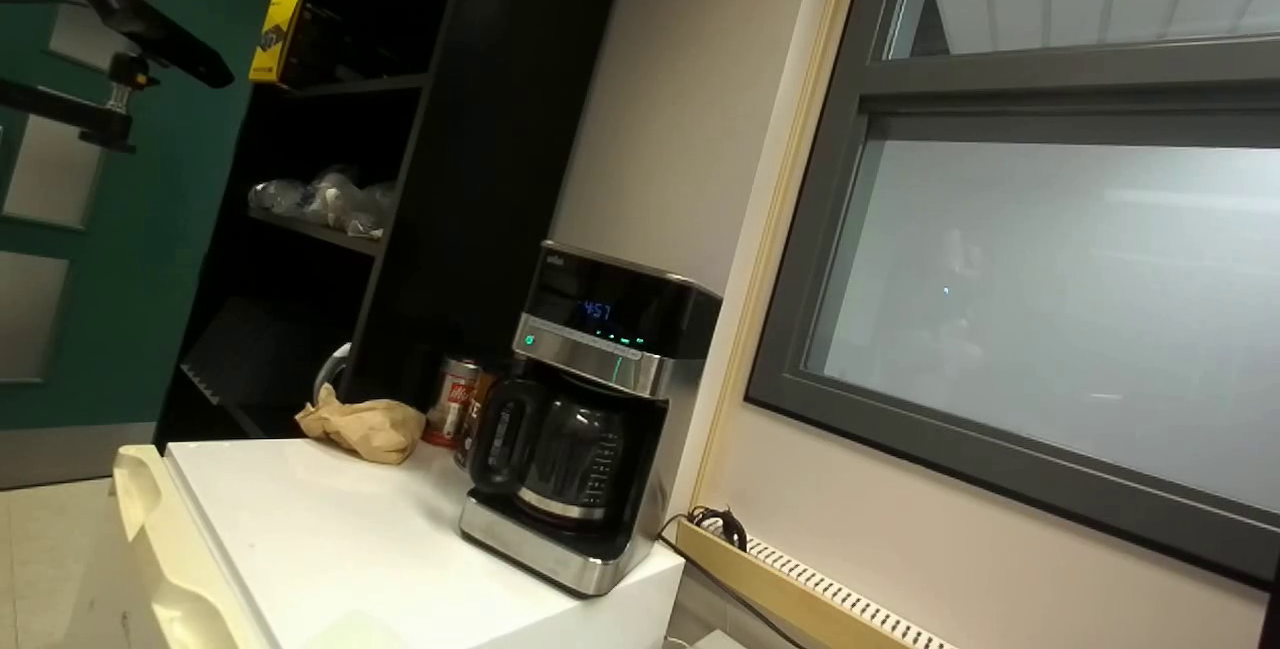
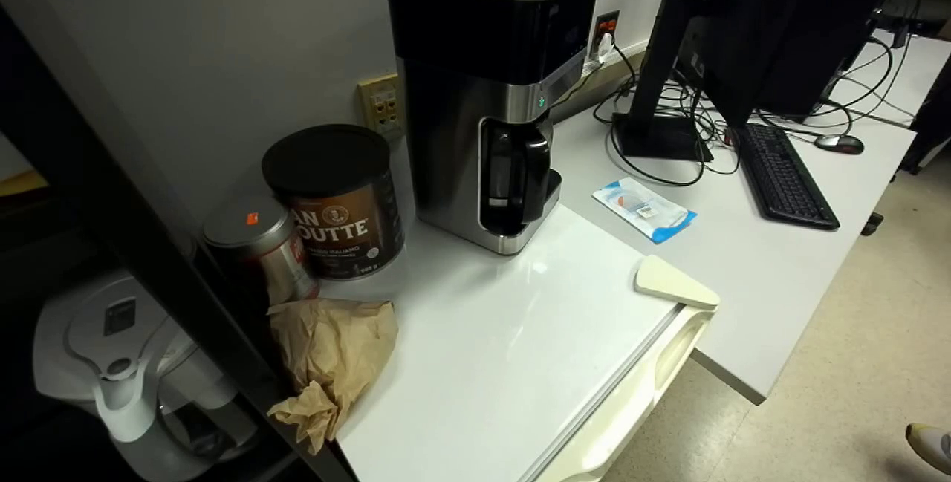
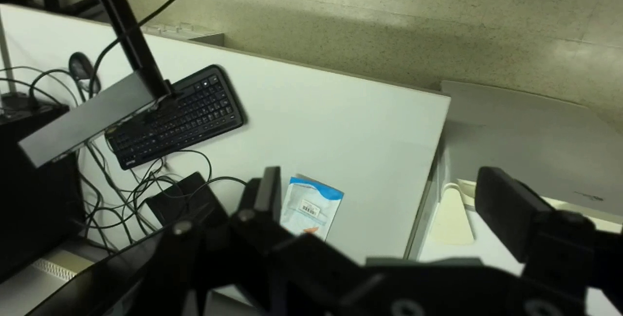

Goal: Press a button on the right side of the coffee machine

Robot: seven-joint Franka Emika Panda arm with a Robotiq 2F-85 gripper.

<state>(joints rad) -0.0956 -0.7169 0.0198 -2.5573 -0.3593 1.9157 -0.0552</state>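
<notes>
The coffee machine (image 1: 600, 274) is boxy, black and silver, and stands upright on a white cabinet top; it also shows from the side in an exterior view (image 2: 453, 133). Its front display reads 4:57. Small green-lit buttons (image 1: 622, 338) run below the display, with another lit button (image 1: 530, 339) at the left end of the silver strip. The dark glass carafe (image 1: 575, 454) sits inside. My gripper (image 3: 379, 184) is open and empty in the wrist view, above the desk and cabinet edge. The gripper is out of view in both exterior views. I cannot make out the coffee machine in the wrist view.
A brown paper bag (image 2: 334, 356), a red and silver can (image 2: 260, 244) and a large coffee tin (image 2: 342, 207) stand beside the machine. The desk (image 3: 350, 126) holds a keyboard (image 3: 180, 116), cables, a monitor and a blue-white packet (image 3: 311, 206). A black shelf (image 1: 500, 129) rises behind.
</notes>
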